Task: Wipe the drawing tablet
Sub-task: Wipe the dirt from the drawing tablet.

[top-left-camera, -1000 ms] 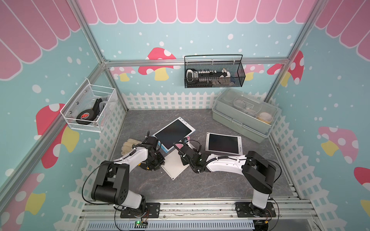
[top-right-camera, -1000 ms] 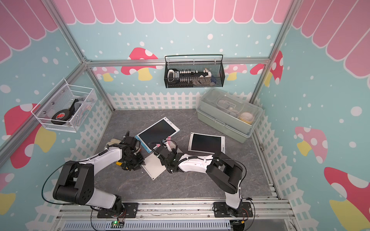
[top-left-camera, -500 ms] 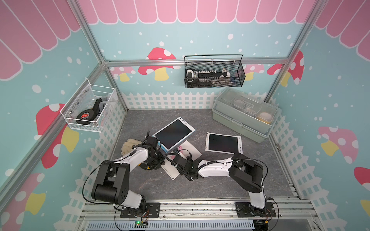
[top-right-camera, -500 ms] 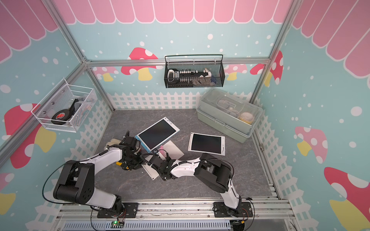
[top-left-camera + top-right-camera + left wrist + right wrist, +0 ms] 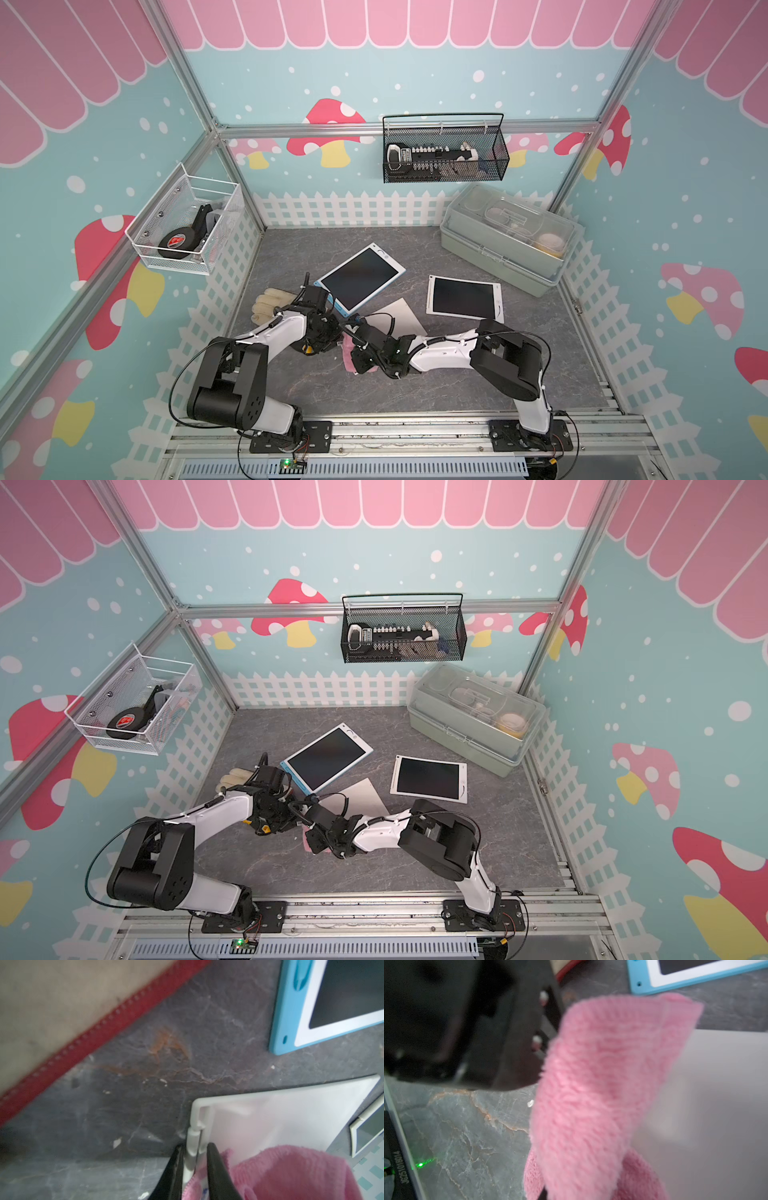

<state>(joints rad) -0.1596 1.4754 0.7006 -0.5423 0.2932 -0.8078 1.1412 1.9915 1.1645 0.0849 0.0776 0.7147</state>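
Observation:
A white drawing tablet [image 5: 398,318] lies plain side up at mid-table, also seen in the left wrist view [image 5: 280,1118]. My left gripper [image 5: 195,1154] is closing on the tablet's edge, where a white stylus [image 5: 192,1145] is clipped. My right gripper [image 5: 360,356] is shut on a pink cloth [image 5: 602,1088]. The cloth [image 5: 348,358] hangs over the tablet's near left corner, right beside the left gripper [image 5: 334,332]. It hides the right fingertips in the right wrist view.
A blue-framed tablet [image 5: 360,277] lies behind the grippers and a white-framed black-screen tablet [image 5: 464,297] to the right. A cream glove [image 5: 269,305] with a red cuff lies at the left. A lidded green box [image 5: 505,243] stands at the back right. Wire baskets [image 5: 444,153] hang on the walls.
My right gripper has dragged the pink cloth across the white tablet toward the front left, ending at its near corner. The left jaws have narrowed onto the tablet's edge.

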